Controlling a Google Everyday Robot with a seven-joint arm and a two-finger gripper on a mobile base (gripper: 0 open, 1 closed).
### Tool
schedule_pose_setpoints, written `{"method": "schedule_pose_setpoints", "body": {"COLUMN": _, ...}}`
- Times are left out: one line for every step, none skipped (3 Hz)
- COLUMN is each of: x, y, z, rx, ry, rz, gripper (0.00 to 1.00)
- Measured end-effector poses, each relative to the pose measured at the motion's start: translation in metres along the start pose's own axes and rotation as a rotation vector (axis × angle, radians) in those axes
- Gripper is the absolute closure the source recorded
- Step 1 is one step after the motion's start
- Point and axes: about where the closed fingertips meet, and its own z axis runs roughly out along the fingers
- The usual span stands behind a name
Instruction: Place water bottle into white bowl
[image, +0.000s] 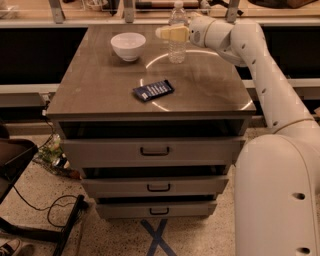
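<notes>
The water bottle (177, 47), clear with a white cap, stands upright at the back of the tabletop (210, 90). The white bowl (128, 45) sits on the tabletop to the bottle's left, about a bowl's width away. My gripper (166, 33) reaches in from the right at the bottle's mid-height. Its pale end crosses in front of the bottle and sticks out past its left side toward the bowl. The bottle's base rests on the table.
A dark blue packet (153, 90) lies flat near the middle of the tabletop. The table is a drawer cabinet with three handled drawers (150, 150). My white arm (260, 65) spans the right side. Cables lie on the floor at left (55, 212).
</notes>
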Motion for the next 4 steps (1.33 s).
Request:
{"method": "schedule_pose_setpoints", "body": {"x": 0.0000, "y": 0.0016, "z": 0.0020, "rx": -0.003, "ry": 0.001, "rz": 0.001, "gripper": 0.26}}
{"method": "schedule_pose_setpoints", "body": {"x": 0.0008, "y": 0.0040, "z": 0.0049, "rx": -0.007, "ry": 0.001, "rz": 0.002, "gripper": 0.49}}
{"method": "schedule_pose_setpoints", "body": {"x": 0.0016, "y": 0.0062, "z": 0.0077, "rx": -0.012, "ry": 0.001, "rz": 0.003, "gripper": 0.72}}
{"method": "schedule_pose_setpoints", "body": {"x": 0.0024, "y": 0.0086, "z": 0.0106, "rx": -0.016, "ry": 0.002, "rz": 0.004, "gripper": 0.96}}
